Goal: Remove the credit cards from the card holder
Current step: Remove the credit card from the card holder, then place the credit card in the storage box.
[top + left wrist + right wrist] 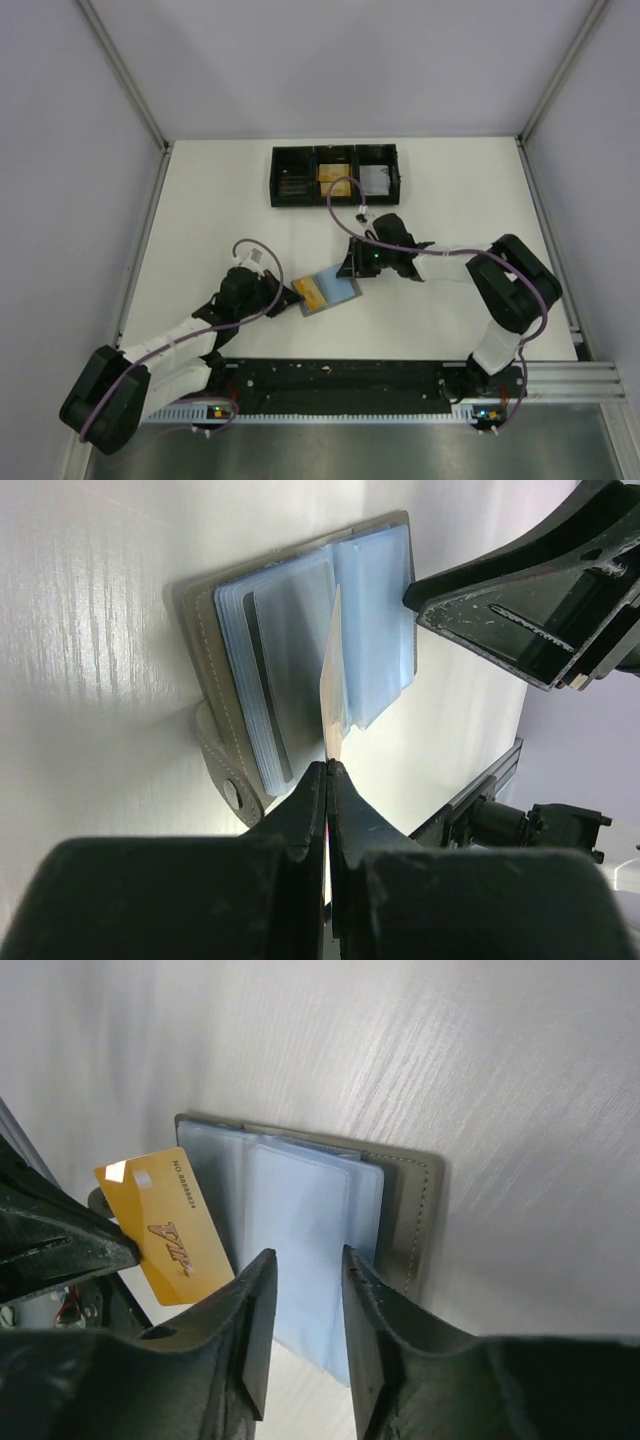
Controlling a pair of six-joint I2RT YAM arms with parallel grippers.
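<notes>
left fingers pinch a thin gold plastic credit card by one long edge, over the open grey stitched card holder lying on the white table. right fingers hang slightly spread above its blue sleeves. the card seems light, stiff and slick, so an edge pinch suits it.

bright, even light; glare streaks the table; near fingers blurred

Printed slantwise in ornate letters on the gold card, just left of the right pincer: "VIP". Along its upper edge, small and blurred: "NO" and digits, perhaps 4888824. Nothing else legible.
</notes>
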